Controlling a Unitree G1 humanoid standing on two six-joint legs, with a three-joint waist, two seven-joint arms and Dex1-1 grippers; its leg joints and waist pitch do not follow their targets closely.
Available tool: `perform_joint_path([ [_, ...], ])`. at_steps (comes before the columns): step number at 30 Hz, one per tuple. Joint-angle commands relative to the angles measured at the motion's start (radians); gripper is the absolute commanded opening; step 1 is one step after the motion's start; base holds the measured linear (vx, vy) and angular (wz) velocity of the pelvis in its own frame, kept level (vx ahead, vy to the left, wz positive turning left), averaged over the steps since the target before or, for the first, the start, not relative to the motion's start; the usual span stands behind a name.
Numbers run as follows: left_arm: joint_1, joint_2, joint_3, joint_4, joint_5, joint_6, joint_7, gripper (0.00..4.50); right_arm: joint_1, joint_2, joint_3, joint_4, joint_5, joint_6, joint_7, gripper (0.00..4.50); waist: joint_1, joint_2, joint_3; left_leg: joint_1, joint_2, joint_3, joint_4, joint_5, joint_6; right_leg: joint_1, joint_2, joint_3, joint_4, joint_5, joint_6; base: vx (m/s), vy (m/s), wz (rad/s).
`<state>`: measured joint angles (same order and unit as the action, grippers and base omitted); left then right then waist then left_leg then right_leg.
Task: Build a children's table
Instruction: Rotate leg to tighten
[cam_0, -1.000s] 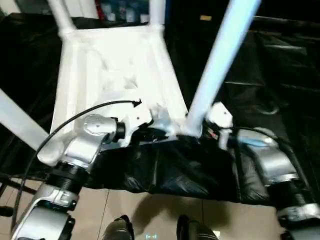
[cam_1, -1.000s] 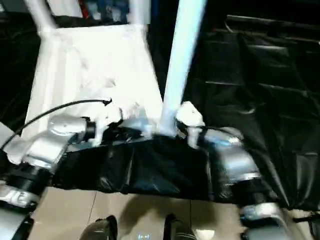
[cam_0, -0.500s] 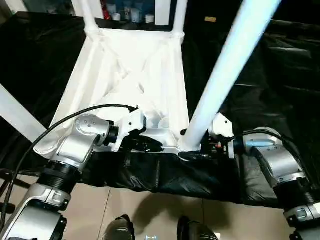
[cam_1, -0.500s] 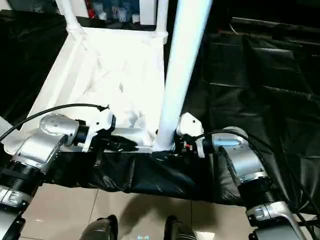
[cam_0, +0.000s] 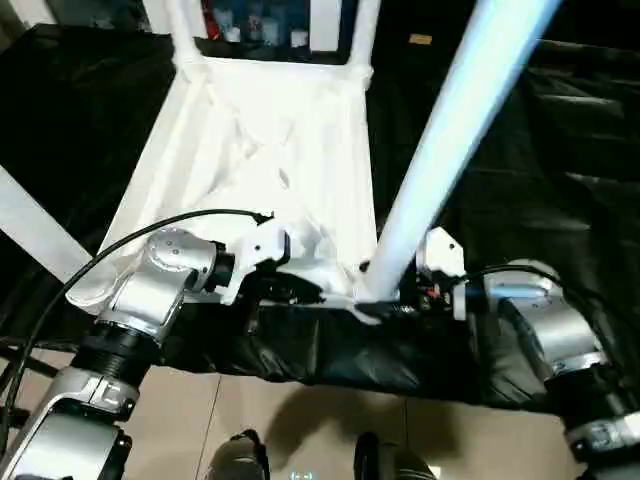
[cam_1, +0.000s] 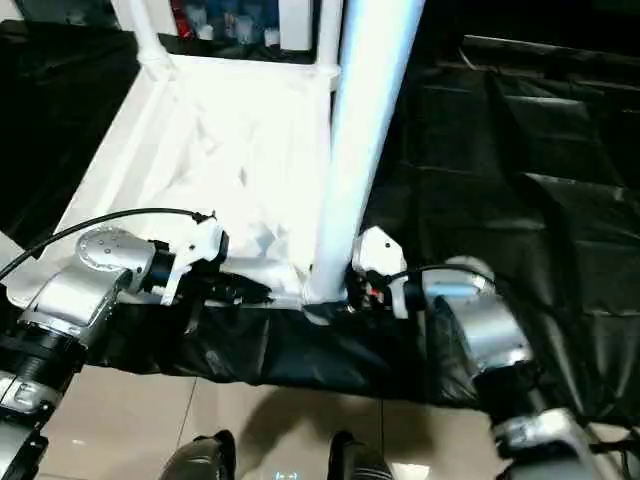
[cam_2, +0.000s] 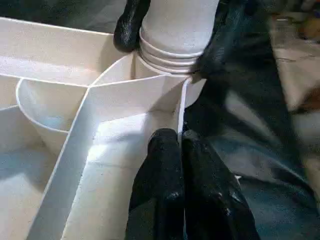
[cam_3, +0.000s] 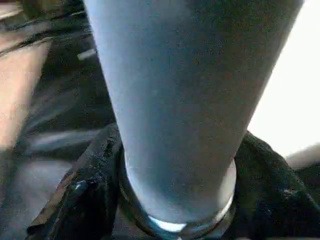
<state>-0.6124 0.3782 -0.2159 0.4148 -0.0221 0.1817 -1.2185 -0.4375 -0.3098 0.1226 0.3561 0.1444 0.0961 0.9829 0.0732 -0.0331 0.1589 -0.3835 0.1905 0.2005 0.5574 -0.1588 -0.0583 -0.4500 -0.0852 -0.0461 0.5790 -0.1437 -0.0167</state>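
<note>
The children's table (cam_0: 270, 150) is seen lying upside down on black sheeting (cam_0: 560, 180), its ribbed underside up and its legs rising from the corner sockets. The left gripper (cam_2: 180, 145) is found at the near rim, its fingers (cam_2: 160, 170) pressed together, with a thin edge of the rim between their tips. Just beyond those fingertips stands the near corner leg (cam_0: 440, 150). The right gripper (cam_3: 175, 180) is closed around that leg's ringed base, one black finger (cam_3: 90, 185) on either side of the tube.
</note>
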Motion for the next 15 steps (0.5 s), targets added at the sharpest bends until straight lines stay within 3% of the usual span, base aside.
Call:
perform_joint_path([
  [1, -0.007, -0.083, -0.019, 0.005, 0.008, 0.056, 0.135, 0.0, 0.012, 0.083, 0.053, 0.035, -0.036, 0.023, -0.133, 2.7, 0.0, -0.007, -0.057, 0.012, 0.034, -0.023, -0.073, -0.27, 0.039, 0.06, -0.062, 0.038, -0.076, -0.455, -0.174, 0.0, 0.0, 0.0],
  [3, -0.007, -0.091, -0.02, 0.001, 0.01, 0.065, 0.145, 0.0, 0.012, 0.095, 0.051, 0.038, -0.041, 0.026, -0.157, 2.7, -0.012, -0.01, -0.053, 0.015, 0.032, -0.026, -0.076, -0.31, 0.028, 0.054, -0.063, 0.038, -0.088, -0.534, -0.134, -0.025, 0.006, -0.02],
  [4, -0.002, -0.147, -0.017, -0.016, 0.03, 0.112, 0.243, 0.0, 0.027, 0.185, 0.047, 0.035, -0.063, 0.052, -0.3, 2.7, -0.015, -0.003, -0.052, 0.015, 0.033, -0.028, -0.079, -0.315, 0.03, 0.051, -0.065, 0.039, -0.09, -0.549, -0.123, 0.0, 0.0, 0.0],
  [7, 0.006, -0.19, -0.015, -0.029, 0.045, 0.142, 0.318, 0.0, 0.038, 0.264, 0.043, 0.026, -0.083, 0.071, -0.417, 2.7, -0.024, -0.008, -0.049, 0.012, 0.031, -0.031, -0.082, -0.33, 0.017, 0.048, -0.063, 0.037, -0.096, -0.58, -0.105, 0.0, 0.0, 0.0],
  [9, 0.01, -0.202, -0.016, -0.034, 0.052, 0.148, 0.338, 0.0, 0.042, 0.291, 0.041, 0.023, -0.093, 0.075, -0.458, 2.7, -0.025, -0.006, -0.049, 0.02, 0.03, -0.031, -0.081, -0.352, 0.024, 0.041, -0.063, 0.038, -0.102, -0.602, -0.091, 0.0, 0.0, 0.0],
  [12, 0.029, -0.234, -0.021, -0.058, 0.06, 0.165, 0.384, 0.0, 0.051, 0.355, 0.042, 0.008, -0.111, 0.076, -0.536, 2.7, -0.029, -0.006, -0.047, 0.015, 0.03, -0.034, -0.087, -0.372, 0.022, 0.039, -0.062, 0.037, -0.105, -0.614, -0.076, 0.0, 0.0, 0.0],
  [13, 0.037, -0.242, -0.026, -0.068, 0.062, 0.169, 0.389, 0.0, 0.053, 0.366, 0.053, 0.004, -0.119, 0.066, -0.545, 3.25, -0.03, -0.005, -0.046, 0.018, 0.031, -0.034, -0.087, -0.383, 0.021, 0.035, -0.062, 0.038, -0.106, -0.619, -0.069, 0.0, 0.0, 0.0],
  [15, 0.059, -0.25, -0.047, -0.099, 0.059, 0.175, 0.373, 0.0, 0.057, 0.379, 0.078, -0.012, -0.128, 0.041, -0.545, 3.47, -0.032, -0.004, -0.048, 0.014, 0.033, -0.036, -0.09, -0.374, 0.026, 0.038, -0.062, 0.039, -0.103, -0.585, -0.067, 0.0, 0.0, 0.0],
])
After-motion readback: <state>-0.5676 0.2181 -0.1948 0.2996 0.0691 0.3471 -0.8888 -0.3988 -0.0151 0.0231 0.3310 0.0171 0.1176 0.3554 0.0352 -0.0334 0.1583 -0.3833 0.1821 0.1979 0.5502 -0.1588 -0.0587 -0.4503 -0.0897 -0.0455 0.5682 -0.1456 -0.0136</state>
